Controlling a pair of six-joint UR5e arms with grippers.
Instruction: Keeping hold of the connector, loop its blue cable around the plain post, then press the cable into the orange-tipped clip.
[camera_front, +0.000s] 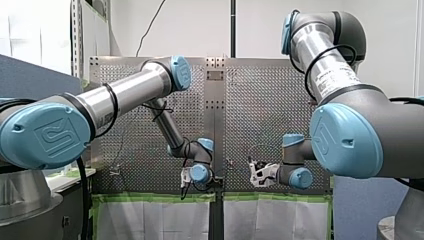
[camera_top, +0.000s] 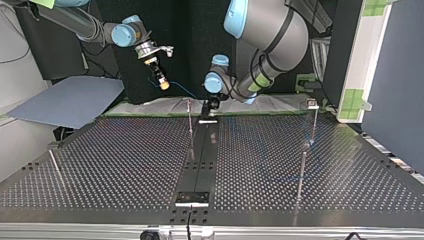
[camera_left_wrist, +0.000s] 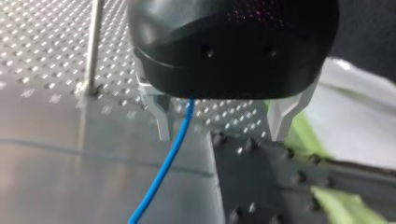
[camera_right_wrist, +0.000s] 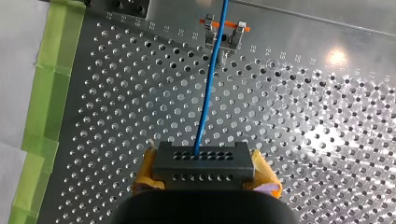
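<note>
In the right wrist view my right gripper (camera_right_wrist: 205, 167) is shut on the black connector (camera_right_wrist: 201, 156), gripped between its yellow pads (camera_right_wrist: 148, 164). From the connector the blue cable (camera_right_wrist: 209, 84) runs straight ahead to the orange-tipped clip (camera_right_wrist: 225, 33) and crosses it. My left gripper (camera_left_wrist: 222, 126) stands open low over the plate. The cable (camera_left_wrist: 163, 172) passes just inside one metal finger (camera_left_wrist: 161, 119), untouched. A plain post (camera_left_wrist: 93, 46) stands beyond that finger. In the top view my right gripper (camera_top: 162, 82) hangs in the air at the left, and my left gripper (camera_top: 209, 111) is by a thin post (camera_top: 190, 122).
Other thin posts (camera_top: 302, 170) (camera_top: 55, 167) rise from the perforated table (camera_top: 125, 165). Green tape (camera_right_wrist: 44, 93) lines the plate's edge over white sheeting. A dark centre strip (camera_top: 200, 160) splits the table. In the front view both grippers (camera_front: 185, 181) (camera_front: 256, 172) hang near the board's lower edge.
</note>
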